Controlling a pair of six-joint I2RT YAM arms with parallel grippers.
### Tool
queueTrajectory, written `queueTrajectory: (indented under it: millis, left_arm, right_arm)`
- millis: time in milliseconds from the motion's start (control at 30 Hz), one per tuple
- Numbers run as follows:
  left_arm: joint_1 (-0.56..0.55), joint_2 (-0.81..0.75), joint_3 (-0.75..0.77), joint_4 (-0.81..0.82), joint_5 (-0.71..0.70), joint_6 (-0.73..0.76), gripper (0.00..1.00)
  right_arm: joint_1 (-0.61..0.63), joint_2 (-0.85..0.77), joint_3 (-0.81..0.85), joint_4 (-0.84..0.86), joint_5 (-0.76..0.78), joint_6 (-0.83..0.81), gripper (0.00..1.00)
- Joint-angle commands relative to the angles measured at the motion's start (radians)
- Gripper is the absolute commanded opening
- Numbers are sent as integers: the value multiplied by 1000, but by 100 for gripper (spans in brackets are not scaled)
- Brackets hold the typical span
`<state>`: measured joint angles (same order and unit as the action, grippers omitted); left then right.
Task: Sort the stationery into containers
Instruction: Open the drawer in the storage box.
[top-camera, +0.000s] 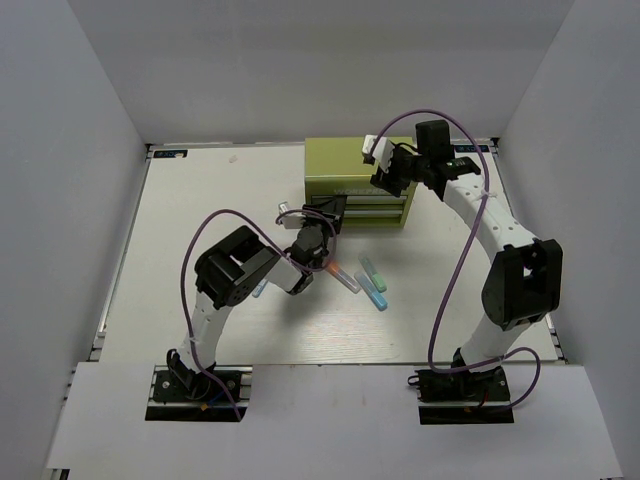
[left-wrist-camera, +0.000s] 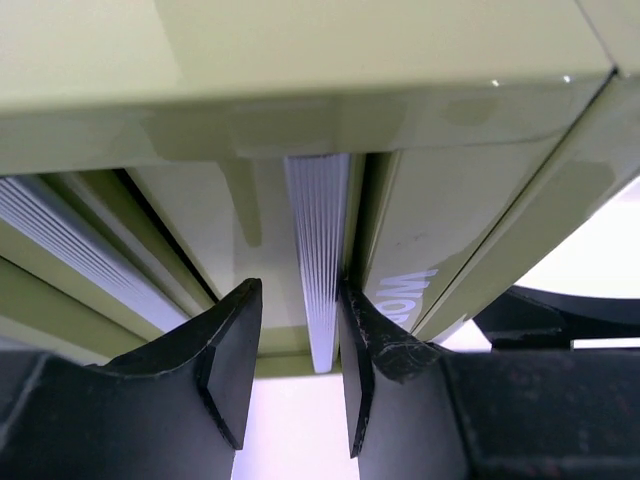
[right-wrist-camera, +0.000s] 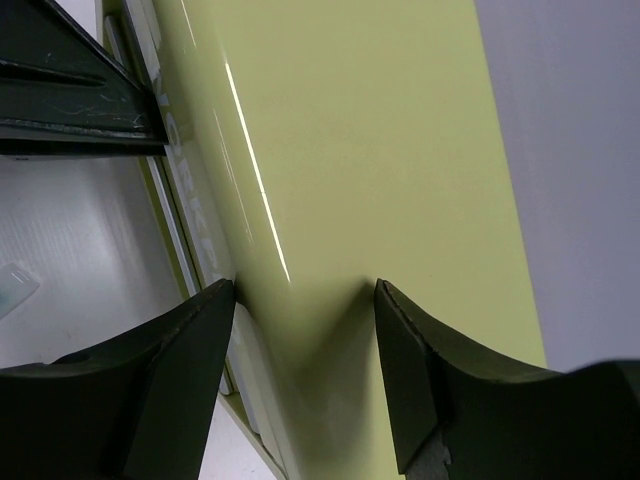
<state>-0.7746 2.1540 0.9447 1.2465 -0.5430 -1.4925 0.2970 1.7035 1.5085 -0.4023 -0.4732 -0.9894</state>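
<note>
Fingers (left-wrist-camera: 225, 350) of the left gripper (left-wrist-camera: 300, 290) stand narrowly parted astride the ribbed silver drawer handle (left-wrist-camera: 318, 250) of the small olive-green metal chest (top-camera: 345, 165). One seems to touch it and the other shows a gap, so nothing is clamped yet. The right gripper (right-wrist-camera: 305, 290) is spread wide over the chest's top near its front edge, grasping nothing. From overhead, the chest sits upper centre on the white worktop (top-camera: 200, 200). Below it, mid-frame, lie the orange-tipped lilac pen (top-camera: 345, 277), green-tipped teal pen (top-camera: 371, 268) and blue pen (top-camera: 378, 297). The slim light blue pen (top-camera: 259, 290) lies further left, beside the left arm. Step in hand, I judge: opening a drawer. Next calls for pinching the handle firmly and pulling straight toward frame bottom, with the chest steadied against sliding.
</note>
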Motion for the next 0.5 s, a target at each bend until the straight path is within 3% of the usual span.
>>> queueTrajectory:
  millis: [0,200,467]
  left_arm:
    - [-11,16,58,-3,-63,11,46]
    - [-29,37,69,21,-83,11,38]
    - [-29,64,69,100,-92,1,11]
  right_arm:
    - [5,19,42,-38,11,-23,62]
    - [8,19,51,-53,13,-28,62]
    - [8,19,45,-76,21,-35,60]
